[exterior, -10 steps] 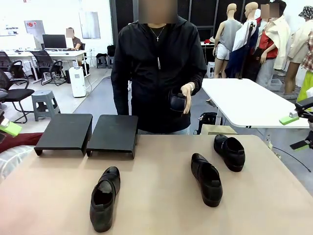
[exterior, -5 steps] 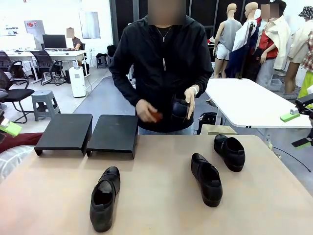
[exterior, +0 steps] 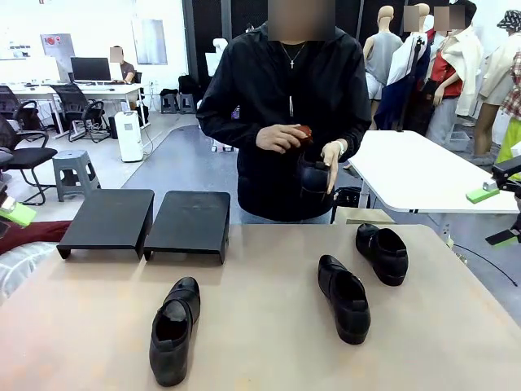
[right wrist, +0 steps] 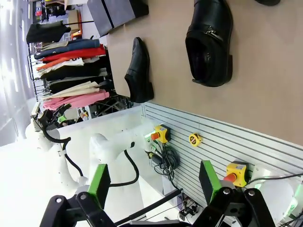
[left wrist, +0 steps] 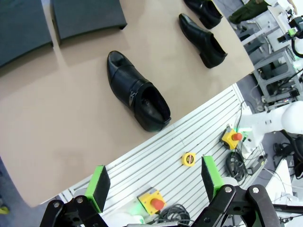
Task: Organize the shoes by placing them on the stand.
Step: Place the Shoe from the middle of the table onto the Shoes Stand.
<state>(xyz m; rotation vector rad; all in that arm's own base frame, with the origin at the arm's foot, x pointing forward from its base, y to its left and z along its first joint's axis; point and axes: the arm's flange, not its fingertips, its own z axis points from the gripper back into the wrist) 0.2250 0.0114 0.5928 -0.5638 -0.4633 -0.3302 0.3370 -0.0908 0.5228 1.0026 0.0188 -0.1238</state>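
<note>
Three black strapped shoes lie on the tan table: one at the near left (exterior: 173, 330), one right of centre (exterior: 343, 297), one behind it (exterior: 382, 253). The person at the far side holds the fourth shoe (exterior: 313, 177) upright in one hand, with a small red object (exterior: 303, 133) in the other hand above it. The two-unit black stand (exterior: 189, 222) sits bare at the far left. My left gripper (left wrist: 154, 182) hangs open off the table's near edge, near the left shoe (left wrist: 137, 97). My right gripper (right wrist: 152, 183) is open too, off the edge near another shoe (right wrist: 209, 40).
A slatted rail with yellow emergency-stop boxes (left wrist: 152, 202) and a yellow tape measure (left wrist: 188, 159) runs along the table's near edge. A white table (exterior: 415, 171) stands behind at the right. Red cloth (exterior: 32, 235) lies beyond the table's left edge.
The person has stepped right and brought the other hand, holding a red object, up to the held shoe. Both arms and the table shoes stayed put.
</note>
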